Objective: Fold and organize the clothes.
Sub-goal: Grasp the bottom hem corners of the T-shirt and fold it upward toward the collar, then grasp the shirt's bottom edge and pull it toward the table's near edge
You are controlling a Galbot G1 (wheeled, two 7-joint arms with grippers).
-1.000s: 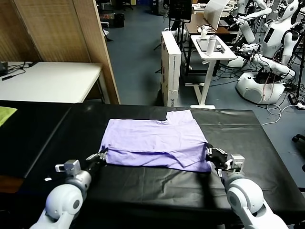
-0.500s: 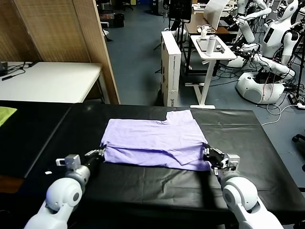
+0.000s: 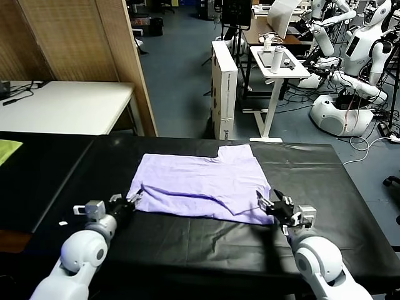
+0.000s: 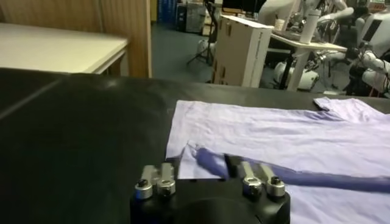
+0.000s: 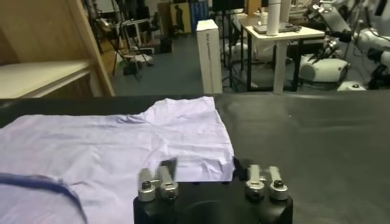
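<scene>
Head view: we found the T-shirt (image 3: 203, 185) lying folded across the middle of the black worktop (image 3: 325, 169), its near edge doubled over. The left gripper (image 3: 127, 204) sat at the near left corner of the garment and the right gripper (image 3: 272, 205) at the near right corner. Both sets of fingers were spread and we saw no cloth pinched in either. In our judgement the step in hand was the release after a fold. To do it well, both arms should draw back low and straight toward the robot, so no hem catches a fingertip and the fold is not dragged open. The yellow-green cloth (image 3: 7, 150) lay well apart at the far left and played no part.

Left wrist view: this showed what the head view could not, namely that the doubled hem lay between the spread fingers (image 4: 159, 180) of the left gripper (image 4: 206, 182), with a darker purple edge passing across the gap. We judged this the likeliest snag on withdrawal. The shirt (image 4: 280, 137) otherwise lay flat on the worktop (image 4: 79, 128).

Right wrist view: the fingers (image 5: 163, 181) of the right gripper (image 5: 207, 182) stood apart, with the shirt's (image 5: 116, 149) wrinkled corner just ahead of them. Whether the cloth touched them we could not tell
</scene>
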